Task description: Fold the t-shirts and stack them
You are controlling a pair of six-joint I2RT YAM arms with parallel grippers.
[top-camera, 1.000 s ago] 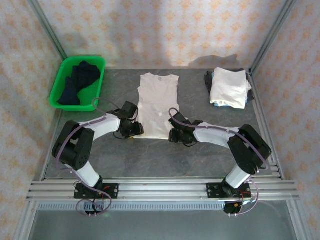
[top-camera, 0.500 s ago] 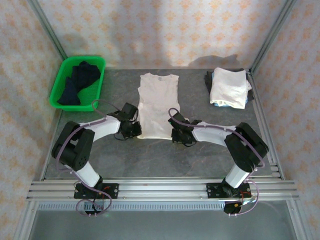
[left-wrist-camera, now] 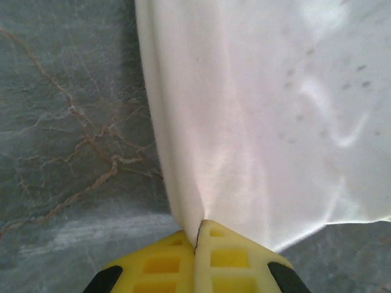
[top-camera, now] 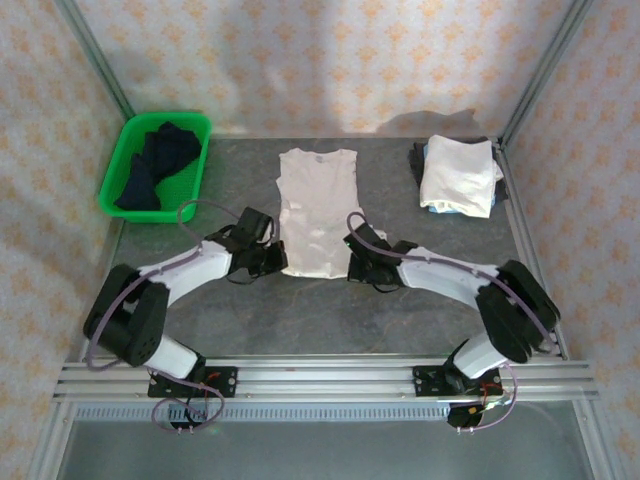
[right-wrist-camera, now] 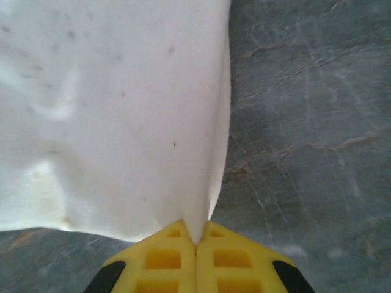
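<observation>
White cotton t-shirt (top-camera: 317, 205) gripped, centre frame
Left tool (left-wrist-camera: 197, 241) and right tool (right-wrist-camera: 197, 239) each clamped on a lower corner.

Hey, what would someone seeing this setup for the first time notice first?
A white t-shirt lies flat at the centre of the table, its two near corners pinched by the left gripper and the right gripper, both shut on the cloth. A green basket holding dark clothes sits at the far left, and a stack of folded shirts at the far right.
</observation>
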